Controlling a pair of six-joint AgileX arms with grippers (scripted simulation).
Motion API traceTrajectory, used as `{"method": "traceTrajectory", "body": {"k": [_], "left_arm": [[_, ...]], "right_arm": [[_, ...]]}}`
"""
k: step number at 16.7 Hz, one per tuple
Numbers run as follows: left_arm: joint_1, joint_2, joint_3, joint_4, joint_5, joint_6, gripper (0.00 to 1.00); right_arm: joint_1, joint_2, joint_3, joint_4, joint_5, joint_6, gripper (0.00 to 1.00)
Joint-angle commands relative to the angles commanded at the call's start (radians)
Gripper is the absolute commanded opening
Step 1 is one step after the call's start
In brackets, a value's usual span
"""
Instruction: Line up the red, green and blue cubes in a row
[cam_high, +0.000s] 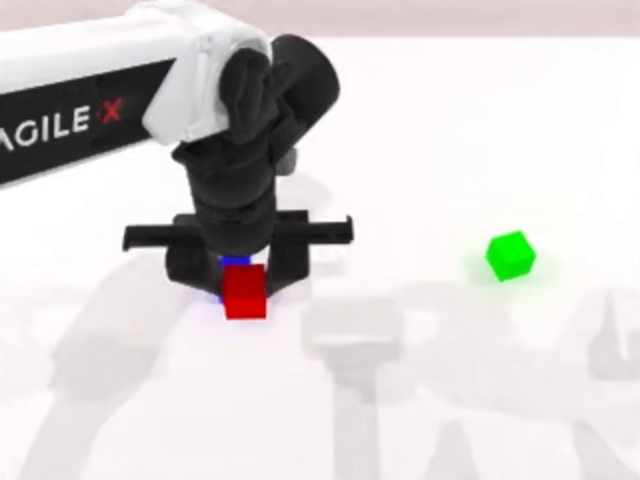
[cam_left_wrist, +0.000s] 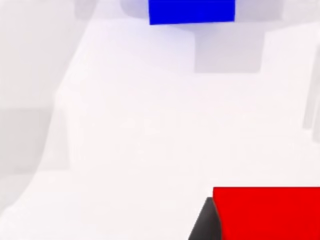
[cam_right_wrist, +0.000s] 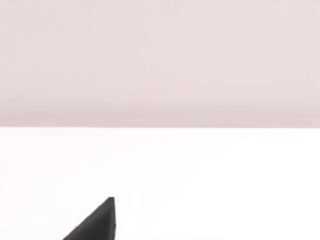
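The red cube is held in my left gripper, which is shut on it a little above the table at the left of centre. In the left wrist view one dark finger presses against the red cube's side. The blue cube lies on the table right behind the red one, mostly hidden under the gripper; it shows farther off as the blue cube in the left wrist view. The green cube sits alone at the right. My right arm is outside the top view; one finger shows over bare table.
The white table carries only the three cubes. Grey shadows of the arms fall across its front half. The left arm's white link reaches in from the back left.
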Motion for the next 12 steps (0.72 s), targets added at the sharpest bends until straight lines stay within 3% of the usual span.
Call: {"method": "traceTrajectory", "body": {"k": [4, 12], "left_arm": [[0.003, 0.009, -0.013, 0.015, 0.001, 0.005, 0.00], [0.002, 0.078, -0.182, 0.261, 0.001, 0.003, 0.00]], "right_arm": [[0.000, 0.000, 0.000, 0.000, 0.000, 0.000, 1.00], [0.000, 0.000, 0.000, 0.000, 0.000, 0.000, 1.00]]}}
